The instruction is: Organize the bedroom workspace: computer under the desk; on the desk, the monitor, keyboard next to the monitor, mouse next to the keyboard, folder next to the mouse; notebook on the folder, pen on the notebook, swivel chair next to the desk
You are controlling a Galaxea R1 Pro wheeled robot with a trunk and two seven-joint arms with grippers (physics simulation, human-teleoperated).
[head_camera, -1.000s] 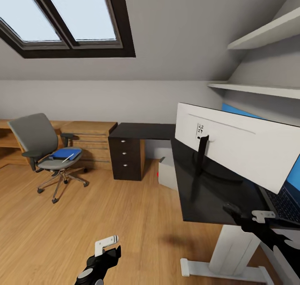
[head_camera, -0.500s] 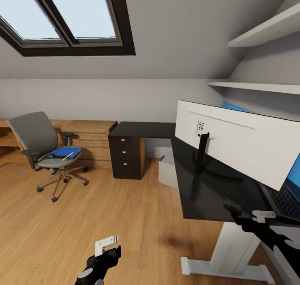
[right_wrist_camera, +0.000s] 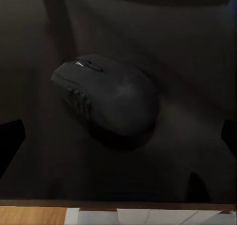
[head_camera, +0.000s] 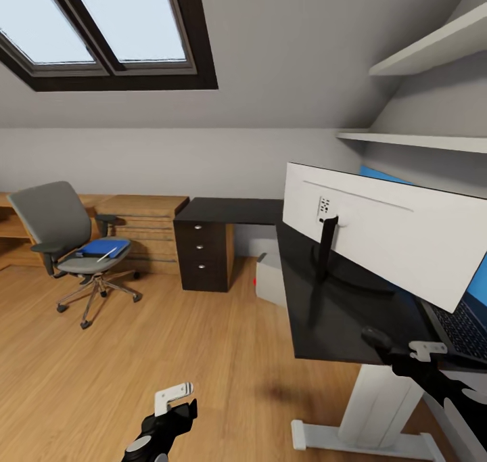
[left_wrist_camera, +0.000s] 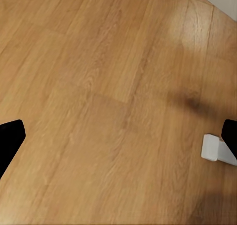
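- Swivel chair (head_camera: 57,245) stands well apart from the desk (head_camera: 338,313), folder (head_camera: 101,247) and pen (head_camera: 105,253) on its seat, unmoved.
- Left gripper (head_camera: 177,398), jaws apart, hangs over floor.
- Computer (head_camera: 270,279) under desk; monitor (head_camera: 385,239) on it.
- Right gripper (right_wrist_camera: 118,136), jaws apart, above mouse (right_wrist_camera: 106,99) resting near keyboard (head_camera: 463,327).

Attic bedroom set up as a home office. Sloped ceiling with a skylight (head_camera: 101,29), wall shelves (head_camera: 433,49), wood floor (head_camera: 135,354). Glossy black desk (head_camera: 331,299) carrying a monitor (head_camera: 392,239), keyboard (head_camera: 463,327) and mouse (right_wrist_camera: 106,99); dark drawer unit (head_camera: 203,256); grey swivel chair (head_camera: 64,245) before low wooden shelving (head_camera: 145,232).
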